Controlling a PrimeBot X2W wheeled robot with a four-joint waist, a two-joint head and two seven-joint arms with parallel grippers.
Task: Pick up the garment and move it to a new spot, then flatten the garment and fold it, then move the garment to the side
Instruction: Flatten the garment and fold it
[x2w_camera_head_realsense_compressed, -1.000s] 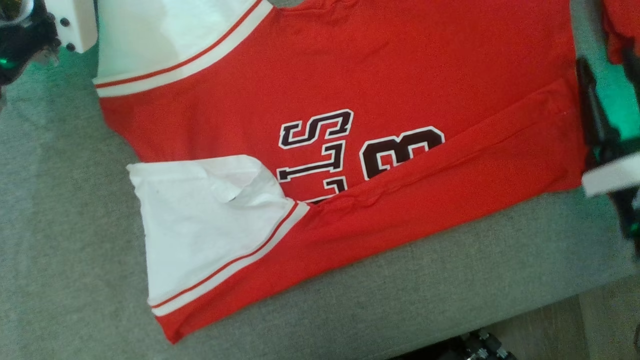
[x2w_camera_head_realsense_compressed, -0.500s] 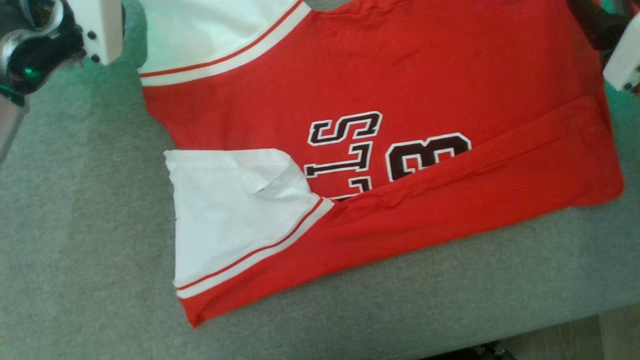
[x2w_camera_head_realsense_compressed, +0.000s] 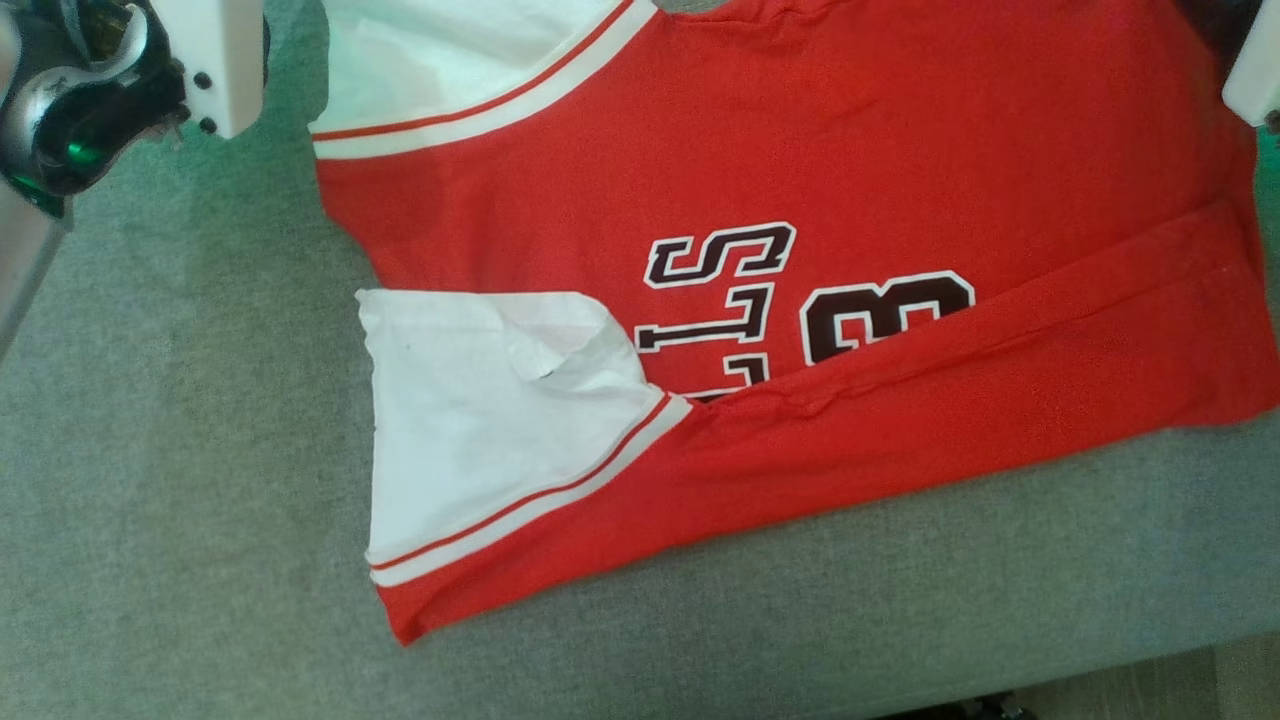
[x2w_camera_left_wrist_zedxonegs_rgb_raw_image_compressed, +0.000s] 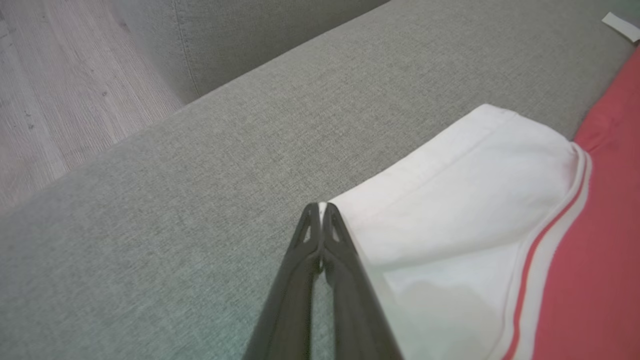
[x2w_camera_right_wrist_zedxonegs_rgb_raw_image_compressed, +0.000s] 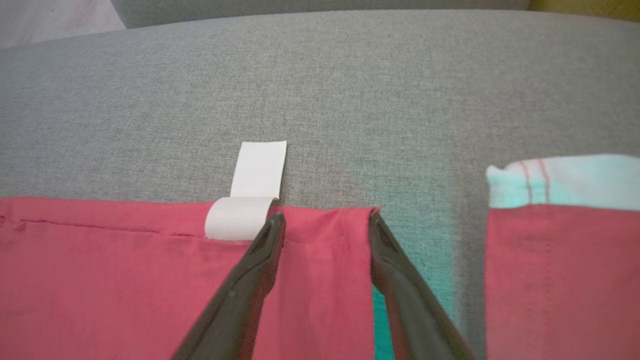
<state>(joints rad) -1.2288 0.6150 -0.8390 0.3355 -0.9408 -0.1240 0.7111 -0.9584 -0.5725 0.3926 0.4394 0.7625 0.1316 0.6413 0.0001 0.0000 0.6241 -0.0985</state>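
Grey couch: left hand pinches garment at sleeve corner; right hand gapes open over its hem.

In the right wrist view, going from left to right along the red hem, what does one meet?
red garment → white label → right gripper → bare grey cushion → second red cloth

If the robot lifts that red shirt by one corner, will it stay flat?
Probably not: the shirt is thin cloth, creased along its fold, so it should droop. Likely light, though the textured grey cushion may grip it.
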